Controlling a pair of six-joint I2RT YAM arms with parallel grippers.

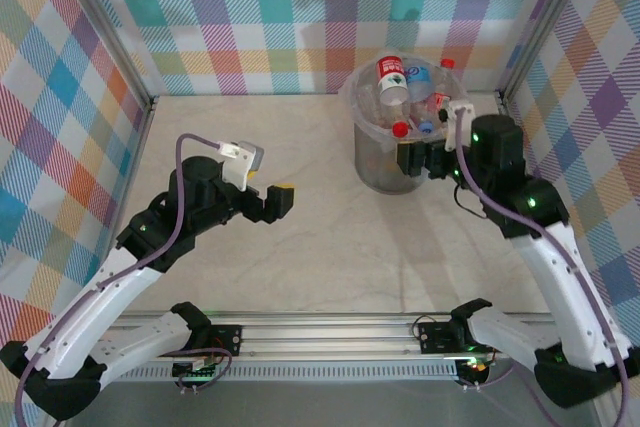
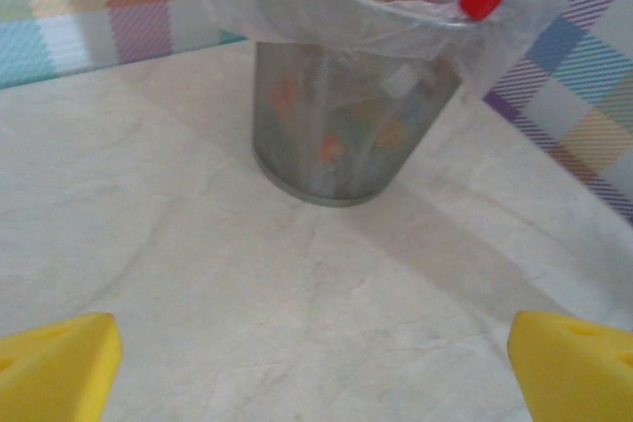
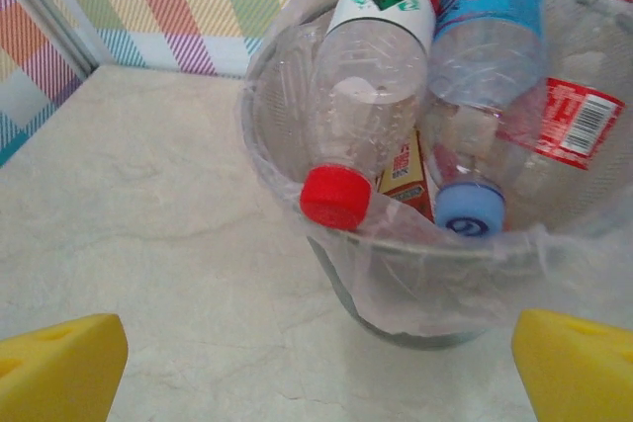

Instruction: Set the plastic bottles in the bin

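My right pincer [image 3: 316,368] stands wide apart and empty, close against the bin [image 3: 425,284]. The bottles [image 3: 381,96] lie piled inside the bin, two caps toward me. My left pincer [image 2: 316,363], also apart, faces the bin from farther off.

Left: we hold our left arm [image 1: 150,237] angled forward and inward, left gripper [image 1: 278,199] level, yellow fingertips [image 2: 54,368] spread wide, empty | Right: our right arm [image 1: 545,247] stretches forward, right gripper [image 1: 420,160] pointing left, fingertips [image 3: 59,368] wide apart, empty

Bottles [image 3: 381,96] in bin [image 1: 385,162], rear R.
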